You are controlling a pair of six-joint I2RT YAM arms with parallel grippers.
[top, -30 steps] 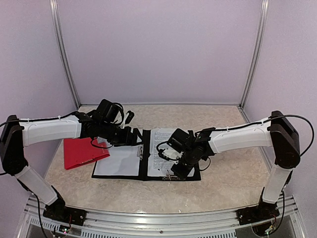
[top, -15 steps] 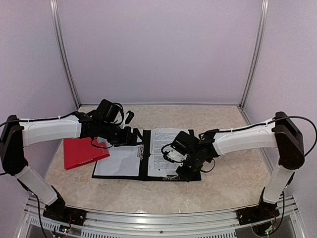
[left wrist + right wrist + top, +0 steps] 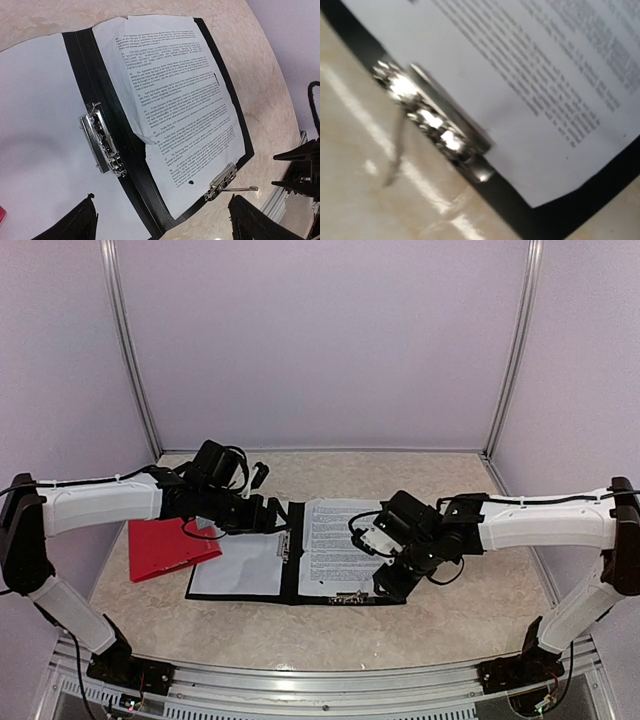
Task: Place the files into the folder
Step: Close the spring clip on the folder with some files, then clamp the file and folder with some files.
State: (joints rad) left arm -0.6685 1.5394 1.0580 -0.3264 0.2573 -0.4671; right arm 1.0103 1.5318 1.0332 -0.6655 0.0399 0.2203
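A black folder (image 3: 291,562) lies open on the table. A blank white sheet (image 3: 240,565) rests on its left half and printed files (image 3: 336,540) on its right half. In the left wrist view two printed sheets (image 3: 200,150) overlap, the upper one (image 3: 160,75) with a lifted corner. My left gripper (image 3: 278,517) hovers over the top of the spine, open and empty (image 3: 165,225). My right gripper (image 3: 392,583) hangs low at the folder's near right corner; its fingers are out of the blurred right wrist view, which shows a metal clip (image 3: 432,122) beside the printed sheet (image 3: 535,75).
A red folder (image 3: 165,545) lies left of the black one, under my left arm. A metal clip (image 3: 102,145) sits on the spine and another (image 3: 223,181) on the folder's near edge. The cell's walls and metal posts close in the back and sides.
My right arm has swung rightward off the printed sheet, ending at the folder's near right corner. The left arm has stayed in place.
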